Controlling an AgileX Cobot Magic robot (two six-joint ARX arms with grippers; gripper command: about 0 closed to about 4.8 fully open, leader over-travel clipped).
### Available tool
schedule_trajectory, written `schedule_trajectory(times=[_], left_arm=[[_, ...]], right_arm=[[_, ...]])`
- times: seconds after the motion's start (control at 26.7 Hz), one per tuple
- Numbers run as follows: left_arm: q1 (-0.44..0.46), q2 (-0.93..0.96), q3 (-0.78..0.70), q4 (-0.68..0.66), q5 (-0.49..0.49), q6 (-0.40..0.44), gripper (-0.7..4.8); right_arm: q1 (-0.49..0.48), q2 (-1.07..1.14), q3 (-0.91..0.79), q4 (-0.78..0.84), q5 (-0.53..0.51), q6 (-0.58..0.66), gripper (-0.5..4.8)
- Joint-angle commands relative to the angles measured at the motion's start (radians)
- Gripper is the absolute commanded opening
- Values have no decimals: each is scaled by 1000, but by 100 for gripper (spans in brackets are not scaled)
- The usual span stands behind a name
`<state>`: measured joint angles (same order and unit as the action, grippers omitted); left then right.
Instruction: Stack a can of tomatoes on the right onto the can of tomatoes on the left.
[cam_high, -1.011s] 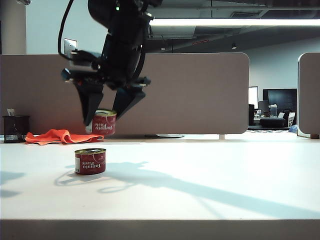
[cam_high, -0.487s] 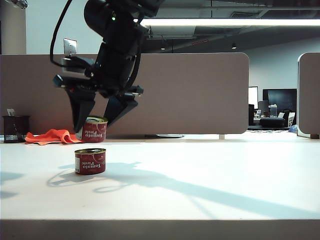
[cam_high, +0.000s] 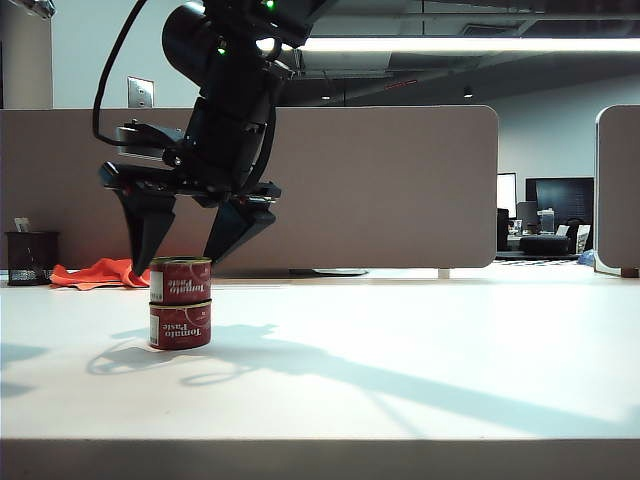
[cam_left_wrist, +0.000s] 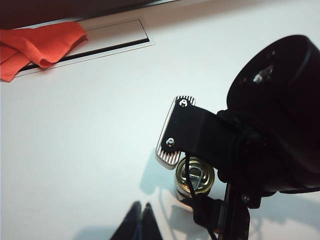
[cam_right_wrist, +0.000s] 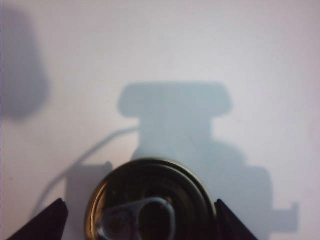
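2 tomato cans form a stack at the left of the white table (cam_high: 420, 350): the upper can (cam_high: 181, 279) sits squarely on the lower can (cam_high: 181, 325), walls in line, labels facing the camera. The right gripper (cam_high: 182, 236), reaching across from the right, straddles the upper can with its jaws spread; both fingertips stand just clear of the can's walls, gripping nothing. In the right wrist view the pull-tab lid of the upper can (cam_right_wrist: 152, 205) lies centred between the 2 dark fingertips. The left gripper (cam_left_wrist: 140, 225) hangs on the near side of the stack, well apart from it, its jaws pressed together and empty; an orange cloth (cam_high: 98, 272) and a dark pen cup (cam_high: 31, 257) lie at the far left. The release appears complete; judged good practice is a straight vertical withdrawal, jaws kept wide, so neither fingertip grazes the upper can.
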<state>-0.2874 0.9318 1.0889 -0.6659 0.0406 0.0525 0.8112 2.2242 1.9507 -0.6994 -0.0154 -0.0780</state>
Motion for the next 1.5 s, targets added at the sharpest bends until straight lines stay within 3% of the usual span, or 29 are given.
schedule_trajectory(times=[0.04,0.3,0.49,0.52,0.67,0.86,1.2,1.27,1.5], left_arm=[[0,-2,5,8,-3,4,-5],[0,-2,5,9,-3,5,-5],[0,-7,5,9,-2,128,-5],[0,-10,5,11,-2,131,-5],[0,-39,4,23,-3,131,-5],[-13,-131,-29,47,-64,130,-5],[-13,-383,-204,77,-63,124,-5],[-13,-490,-277,80,-63,88,-5],[-12,-651,-423,130,-63,66,-5]], right_arm=[[2,-7,7,16,-6,-1,378],[-2,-77,35,11,-3,-1,377],[-20,-220,48,1,78,0,353],[-24,-246,48,-5,99,0,333],[-58,-369,47,-77,134,3,113],[-133,-541,38,-173,131,39,-8],[-227,-899,-166,-266,131,43,-7],[-231,-1093,-365,-221,167,43,-7],[-231,-1426,-727,-73,288,52,-7]])
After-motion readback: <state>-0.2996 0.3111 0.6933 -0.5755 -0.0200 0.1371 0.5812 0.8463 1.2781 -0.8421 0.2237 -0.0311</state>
